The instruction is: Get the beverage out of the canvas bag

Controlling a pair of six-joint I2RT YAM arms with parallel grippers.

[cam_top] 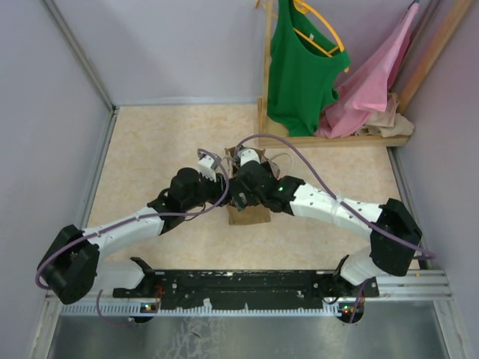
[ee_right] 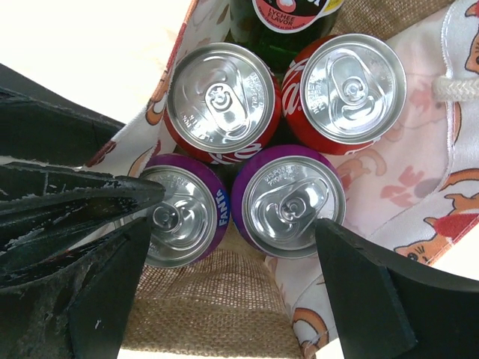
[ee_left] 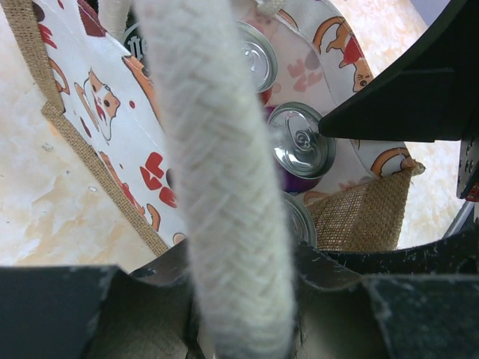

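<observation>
Top view, canvas bag (cam_top: 248,215): upright on the table (cam_top: 150,149), near its middle, with both arms meeting over its mouth.
Top view, left hand (cam_top: 217,176): at the bag's left rim, by a white loop handle (cam_top: 210,158) that stands raised there.
Top view, right hand (cam_top: 241,187): over the open bag, coming in from the right and pointing down; how far it is open cannot be told here.
Top view, far right: a wooden clothes rack (cam_top: 267,90) with a green top (cam_top: 299,67) and a pink garment (cam_top: 374,82), well apart from the bag.
Left wrist view, left hand: closed on the thick white loop handle, which runs between its two fingers (ee_left: 82,314); beyond lie the cat-print lining (ee_left: 97,105) and can tops (ee_left: 301,146).
Right wrist view, right hand: spread wide and holding nothing, one finger on either side of the purple pair.
Right wrist view, drinks: inside the bag, upright and packed together; two purple cans (ee_right: 288,202), two red cans (ee_right: 221,101) beyond them, and a green bottle (ee_right: 288,15) behind those.
Right wrist view, fit: the right finger is just beside the right purple can; the left finger overlaps the left purple can; contact cannot be told.
</observation>
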